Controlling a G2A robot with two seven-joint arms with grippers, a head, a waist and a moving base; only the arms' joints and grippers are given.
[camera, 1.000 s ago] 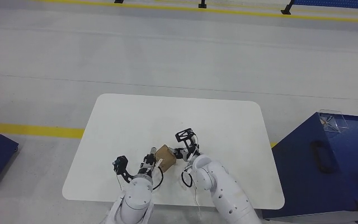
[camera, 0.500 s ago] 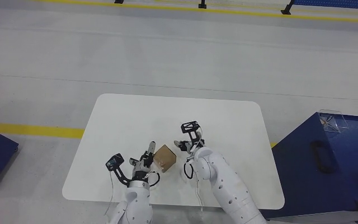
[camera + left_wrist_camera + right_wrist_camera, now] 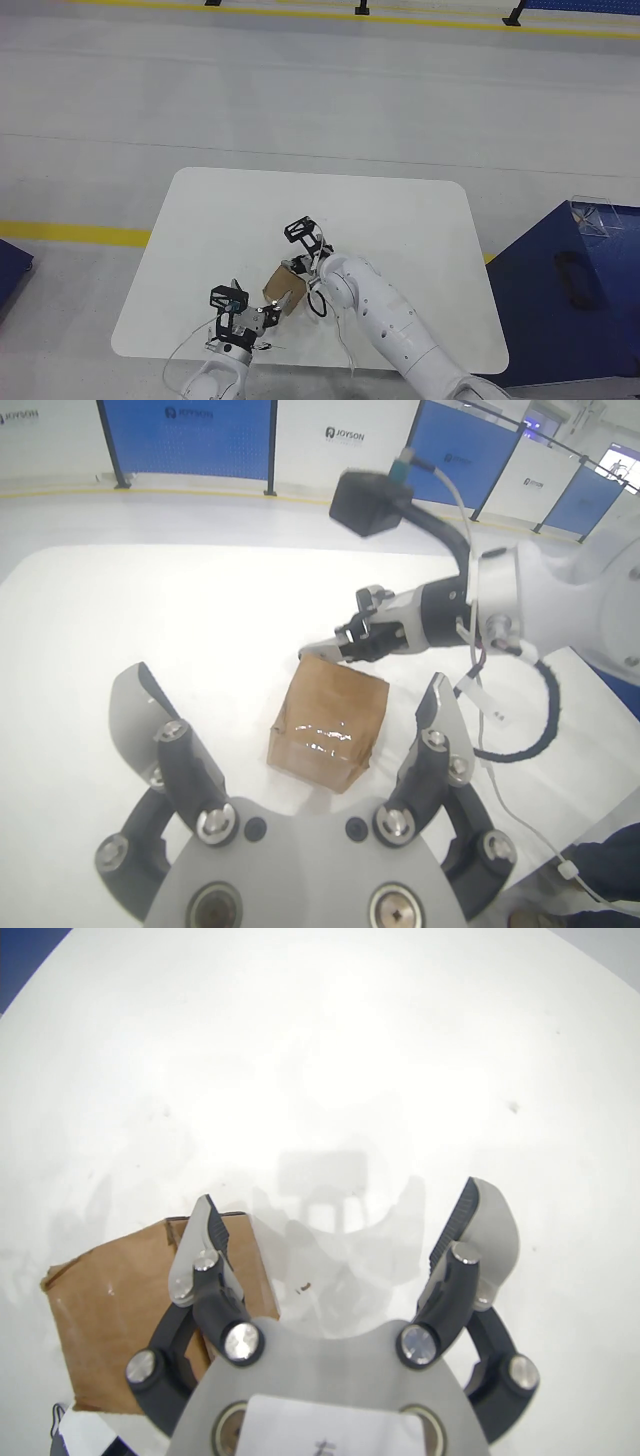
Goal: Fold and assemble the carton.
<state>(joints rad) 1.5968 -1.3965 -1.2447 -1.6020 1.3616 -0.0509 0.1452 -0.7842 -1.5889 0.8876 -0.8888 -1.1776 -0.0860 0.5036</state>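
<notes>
**Brown carton flanked by two open grippers near the table's front edge**
On the white round-cornered table, the small brown cardboard carton sits toward 6 o'clock in the top view, looking already boxed up. At the carton's 1 o'clock is the right gripper, spread and empty. One of its fingers appears to touch the carton's top edge, probably to steady it or press a flap. The left gripper, also spread wide and empty, hovers at the carton's 7 o'clock, likely as a backstop.

Glossy white arm shells end in grey metal plates studded with silver screws, the left tool and right tool alike carrying pale grey fingers on black links (ribbed black pads inside), with a black corrugated cable and boxy black camera at the right wrist.
</notes>
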